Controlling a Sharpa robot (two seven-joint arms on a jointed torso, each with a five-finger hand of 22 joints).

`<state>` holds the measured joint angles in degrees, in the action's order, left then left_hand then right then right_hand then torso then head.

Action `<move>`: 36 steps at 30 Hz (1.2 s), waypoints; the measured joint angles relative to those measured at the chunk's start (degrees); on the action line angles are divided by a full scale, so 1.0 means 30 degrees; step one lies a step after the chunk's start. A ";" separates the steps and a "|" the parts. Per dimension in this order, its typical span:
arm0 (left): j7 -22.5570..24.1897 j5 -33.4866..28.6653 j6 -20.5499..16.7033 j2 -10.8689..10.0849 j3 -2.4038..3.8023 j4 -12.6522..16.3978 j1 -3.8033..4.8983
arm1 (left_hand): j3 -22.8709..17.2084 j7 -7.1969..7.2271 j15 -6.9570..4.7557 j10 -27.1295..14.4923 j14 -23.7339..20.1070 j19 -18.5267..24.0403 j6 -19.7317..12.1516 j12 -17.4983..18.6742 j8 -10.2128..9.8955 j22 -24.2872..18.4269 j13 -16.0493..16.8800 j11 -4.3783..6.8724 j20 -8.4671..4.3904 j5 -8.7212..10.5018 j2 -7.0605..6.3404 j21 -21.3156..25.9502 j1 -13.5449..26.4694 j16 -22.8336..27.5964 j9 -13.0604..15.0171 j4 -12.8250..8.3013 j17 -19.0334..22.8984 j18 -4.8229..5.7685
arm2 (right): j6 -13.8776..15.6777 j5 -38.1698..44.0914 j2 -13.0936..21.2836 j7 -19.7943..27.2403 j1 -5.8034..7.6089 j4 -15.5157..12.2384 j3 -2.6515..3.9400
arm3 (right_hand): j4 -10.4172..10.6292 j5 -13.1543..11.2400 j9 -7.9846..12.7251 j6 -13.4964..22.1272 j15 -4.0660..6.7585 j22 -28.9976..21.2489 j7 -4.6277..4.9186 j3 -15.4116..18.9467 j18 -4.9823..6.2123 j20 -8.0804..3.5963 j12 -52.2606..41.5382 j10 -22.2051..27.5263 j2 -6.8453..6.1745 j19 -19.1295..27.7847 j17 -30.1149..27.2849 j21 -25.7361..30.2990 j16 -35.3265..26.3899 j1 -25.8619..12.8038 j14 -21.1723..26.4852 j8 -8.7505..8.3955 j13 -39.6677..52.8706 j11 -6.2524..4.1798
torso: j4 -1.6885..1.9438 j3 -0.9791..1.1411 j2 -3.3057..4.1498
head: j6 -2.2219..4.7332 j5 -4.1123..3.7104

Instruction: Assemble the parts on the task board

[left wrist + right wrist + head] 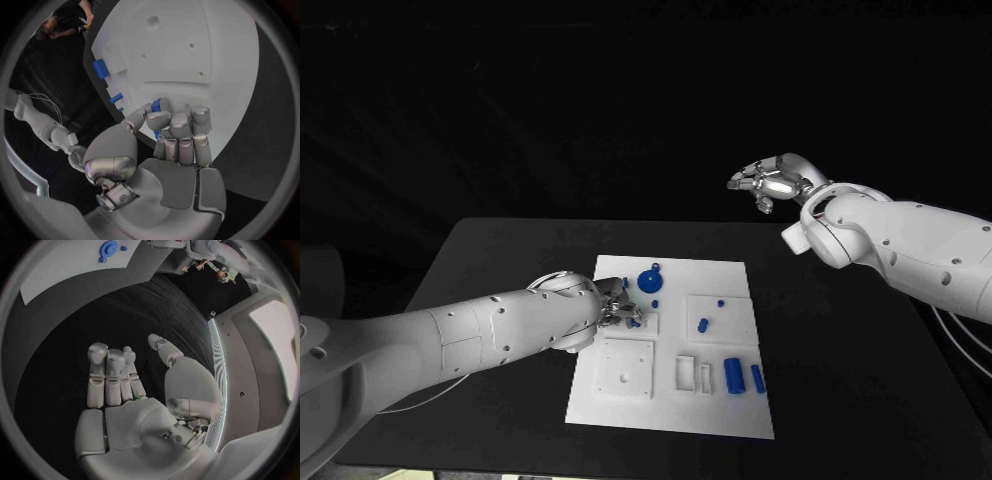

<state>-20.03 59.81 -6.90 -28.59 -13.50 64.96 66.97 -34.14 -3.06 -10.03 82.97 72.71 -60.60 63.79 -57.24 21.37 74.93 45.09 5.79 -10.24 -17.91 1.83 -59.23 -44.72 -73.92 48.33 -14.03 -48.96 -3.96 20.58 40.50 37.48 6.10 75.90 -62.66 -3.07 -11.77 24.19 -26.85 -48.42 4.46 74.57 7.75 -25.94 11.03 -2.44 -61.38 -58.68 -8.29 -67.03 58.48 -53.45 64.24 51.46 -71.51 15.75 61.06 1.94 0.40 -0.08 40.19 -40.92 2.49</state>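
The white task board (678, 400) lies in the middle of the black table. My left hand (620, 308) hovers low over the board's left edge. In the left wrist view, my left hand (178, 137) pinches a small blue part (156, 105) between thumb and curled fingers, just above the board (206, 50). A round blue part (651, 283) sits near the board's far edge. A small blue part (705, 324) lies mid-board, and two blue bars (746, 376) lie toward its near right. My right hand (769, 183) is raised beyond the table's far right corner. In the right wrist view, my right hand (115, 377) holds nothing, its thumb apart from the fingers.
The board has a raised square plate (626, 368) and a rectangular slot frame (687, 372) in its near half. Bare black table (488, 300) lies to the left and right of the board. The right wrist view shows the board's corner (62, 270) with the round blue part (107, 248).
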 measured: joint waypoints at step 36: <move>-0.0007 0.0062 -0.0005 -0.0119 -0.0025 -0.0261 -0.0044 | -0.0204 0.0031 -0.0021 0.0000 0.0093 -0.0001 0.0094 -0.0148 0.0037 -0.0007 -0.0147 0.0000 0.0001 -0.0359 0.0033 -0.0075 -0.0036 -0.0073 0.0080 -0.0213 0.0060 0.0007 | -0.0067 0.0001 -0.0019 -0.0007 0.0000 0.0026 0.0001 | 0.0000 0.0000 0.0013 -0.0037 -0.0001 0.0000 -0.0021 0.0000 -0.0002 0.0032 0.0000 -0.0001 -0.0001 -0.0033 -0.0014 -0.0001 0.0000 0.0000 0.0000 0.0000 -0.0028 0.0001 | 0.0011 -0.0004 -0.0009 | -0.0049 0.0009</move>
<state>-20.05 60.00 -6.91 -28.95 -13.58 64.18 66.84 -34.76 -2.96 -10.10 82.97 72.99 -60.61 64.07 -57.68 21.48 74.91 44.65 5.79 -10.24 -18.99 1.93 -59.45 -44.83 -74.14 48.57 -14.66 -48.78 -3.94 20.38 40.50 37.42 6.08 75.90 -62.58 -3.07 -11.77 24.19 -26.81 -48.53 4.46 74.57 7.69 -25.94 11.02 -2.35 -61.38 -58.69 -8.29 -67.13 58.44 -53.46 64.24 51.46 -71.51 15.74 60.98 1.94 0.43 -0.09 40.17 -41.07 2.52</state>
